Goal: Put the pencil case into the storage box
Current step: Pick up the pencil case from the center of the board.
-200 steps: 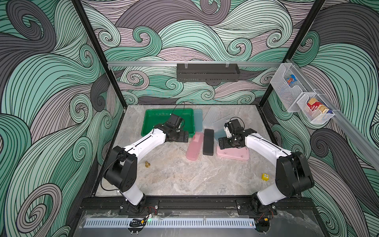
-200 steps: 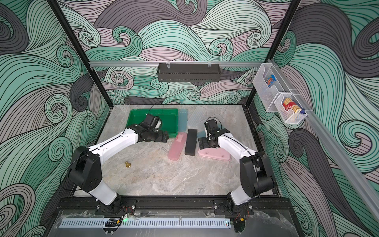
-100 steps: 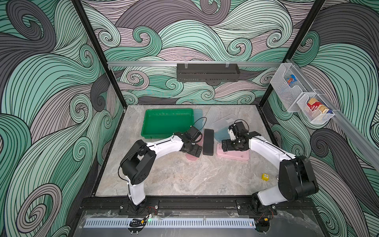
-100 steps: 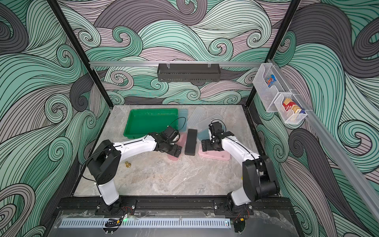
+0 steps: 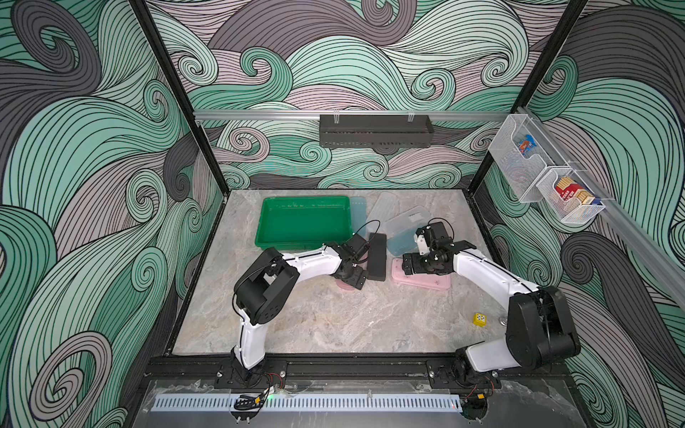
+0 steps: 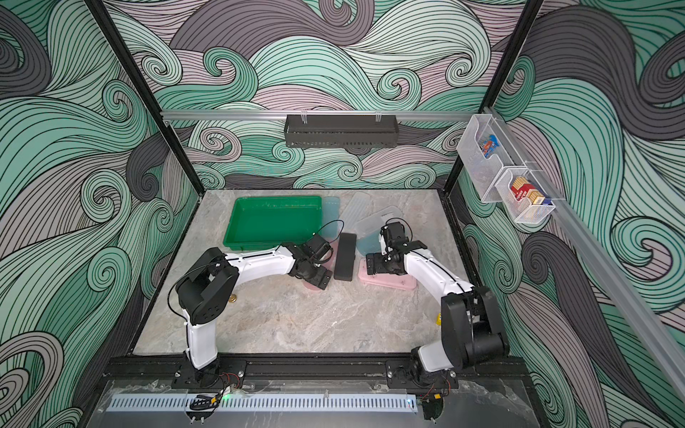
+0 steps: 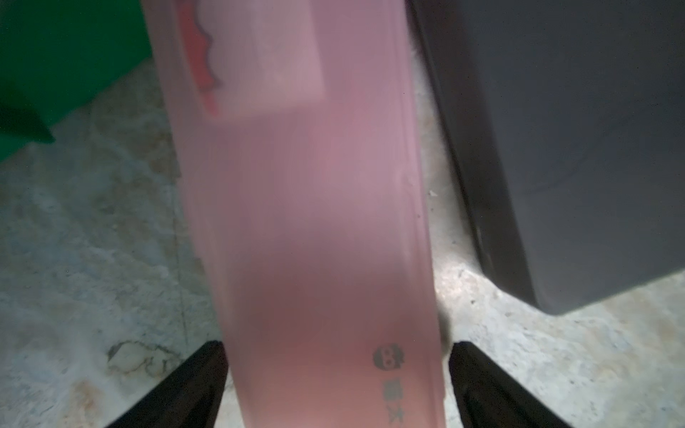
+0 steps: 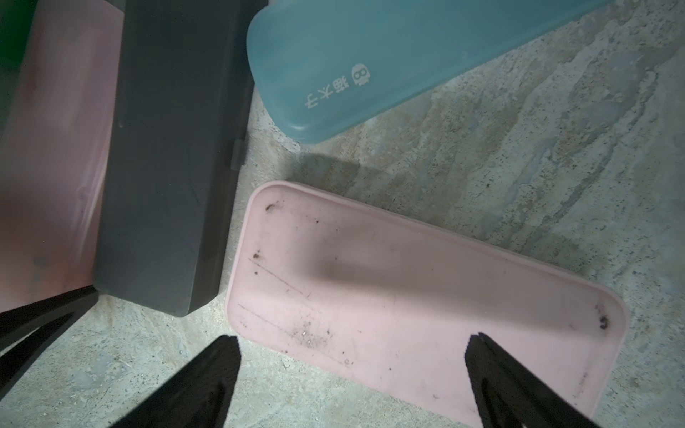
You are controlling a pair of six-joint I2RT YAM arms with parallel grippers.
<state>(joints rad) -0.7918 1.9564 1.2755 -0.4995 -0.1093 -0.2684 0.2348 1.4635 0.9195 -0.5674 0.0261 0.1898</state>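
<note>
The green storage box (image 5: pixel 302 222) (image 6: pixel 274 218) sits at the back left of the table with nothing in it. My left gripper (image 5: pixel 352 276) (image 7: pixel 335 344) is low over a narrow pink pencil case (image 7: pixel 296 222) (image 6: pixel 313 287). Its open jaws straddle the case's width, one finger at each long edge, and the arm hides most of the case from above. A black pencil case (image 5: pixel 376 255) (image 7: pixel 574 148) lies right beside it. My right gripper (image 5: pixel 411 265) (image 8: pixel 354 337) hangs open over the end of a flat pink pencil case (image 5: pixel 426 281) (image 8: pixel 407 296).
A translucent blue case (image 8: pixel 370 55) and clear ones (image 5: pixel 381 207) lie behind the right gripper. Another blue case (image 5: pixel 358 215) lies along the box's right side. A yellow die (image 5: pixel 480 319) is at front right. A black trough (image 5: pixel 374 131) and wire bins (image 5: pixel 567 200) hang on the walls.
My left arm swung from the green box's front edge to the narrow pink case and came down around it, its jaws narrowing slightly. The right gripper shifted a little over the flat pink case.
</note>
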